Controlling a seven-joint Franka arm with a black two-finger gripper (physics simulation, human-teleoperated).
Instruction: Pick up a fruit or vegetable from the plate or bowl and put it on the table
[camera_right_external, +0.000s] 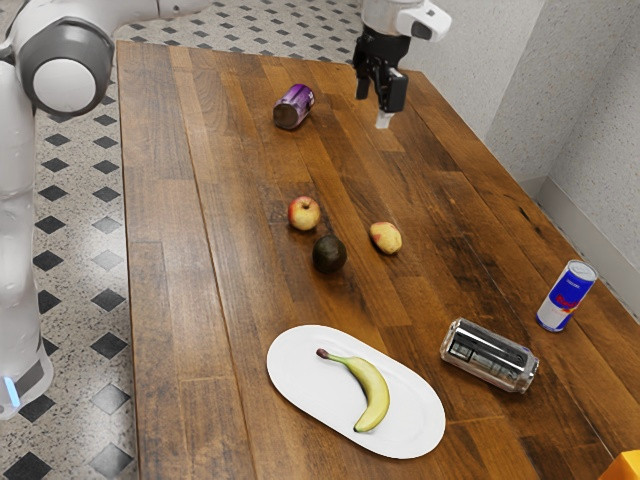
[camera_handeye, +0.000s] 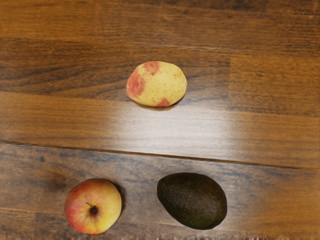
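Banana (camera_right_external: 374, 388) lies curved on a white oval plate (camera_right_external: 298, 370), well apart from the fingers of our gripper (camera_right_external: 377, 105), which hangs raised over the wooden table (camera_right_external: 250, 270). Our two fingers stand apart, with nothing held between them. In the exterior view, an apple (camera_right_external: 304, 213), a dark avocado (camera_right_external: 329, 254) and a yellow potato (camera_right_external: 385, 238) blotched with red rest on the wood between our fingers and the plate, the avocado just beside the apple. To the exterior view's left of our fingers, a purple can (camera_right_external: 295, 107) lies on its side. Farther from the fingers than the potato, a silver can (camera_right_external: 490, 355) lies near the plate, and a blue-and-silver can (camera_right_external: 567, 297) stands upright, to the exterior view's right of our fingers.
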